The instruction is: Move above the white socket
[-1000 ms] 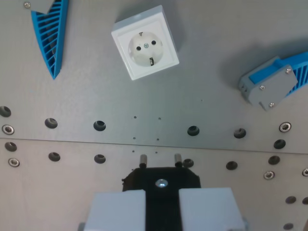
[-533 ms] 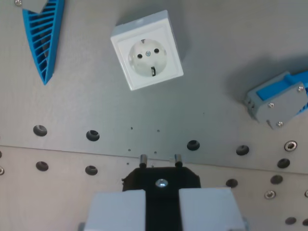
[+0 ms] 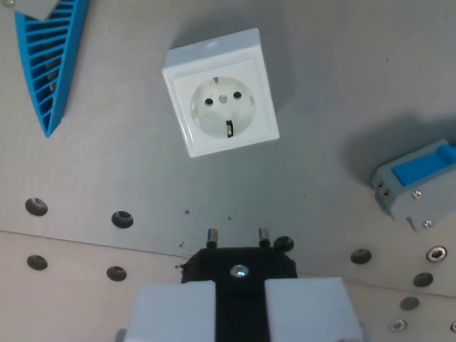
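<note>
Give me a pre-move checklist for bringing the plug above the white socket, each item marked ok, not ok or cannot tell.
1. Black plug held between the gripper fingers: ok, both grey fingers flank it.
2. Two pins visible and pointing toward the top of the wrist view: ok.
3. White socket fully in view: ok, both holes and the earth clip show.
4. Plug above the socket: not ok, the socket lies well above the pins in the view.
5. Path between pins and socket free: ok, only bare grey plate; the blue finned part and the blue and grey block sit off to the sides.
6. Height over the socket: cannot tell.
</note>
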You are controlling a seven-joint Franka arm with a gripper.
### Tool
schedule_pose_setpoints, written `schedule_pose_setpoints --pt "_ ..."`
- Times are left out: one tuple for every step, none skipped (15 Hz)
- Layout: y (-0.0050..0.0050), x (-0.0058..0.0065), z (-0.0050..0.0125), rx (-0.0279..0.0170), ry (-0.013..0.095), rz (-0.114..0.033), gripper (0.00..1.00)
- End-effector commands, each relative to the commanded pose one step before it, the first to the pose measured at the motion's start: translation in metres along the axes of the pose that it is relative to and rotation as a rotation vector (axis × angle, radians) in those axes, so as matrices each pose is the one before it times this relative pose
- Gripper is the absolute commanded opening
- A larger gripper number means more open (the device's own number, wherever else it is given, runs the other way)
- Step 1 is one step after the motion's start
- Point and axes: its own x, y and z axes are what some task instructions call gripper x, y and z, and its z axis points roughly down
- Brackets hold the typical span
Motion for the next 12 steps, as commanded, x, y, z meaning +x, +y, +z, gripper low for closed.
schedule_pose_setpoints --pt "-0.00307 -0.00351 0.01628 -0.01178 0.0998 -0.1198 0.00" --pt "-0.00035 -0.00002 0.00500 0.00035 -0.0009 -0.0082 0.00" --pt "-0.00030 0.00003 0.00500 -0.00008 -0.0004 -0.0048 0.00" --pt "-0.00025 0.00011 0.00500 0.00075 -0.0028 -0.0081 0.00" --pt "-0.00022 0.00016 0.00500 0.00027 -0.0009 -0.0080 0.00" --pt "-0.00020 0.00016 0.00500 0.00014 -0.0009 -0.0055 0.00" --pt "-0.00020 0.00014 0.00500 -0.00003 0.0000 -0.0076 0.00" --pt "-0.00020 0.00011 0.00500 -0.00051 0.0013 -0.0053 0.00" --pt "-0.00020 0.00008 0.00500 0.00049 -0.0020 -0.0024 0.00" --pt "-0.00022 0.00005 0.00500 0.00026 -0.0015 -0.0039 0.00" --pt "-0.00021 -0.00006 0.00500 -0.00080 0.0021 -0.0034 0.00" --pt "-0.00020 -0.00011 0.00480 0.00043 -0.0013 -0.0017 0.00"
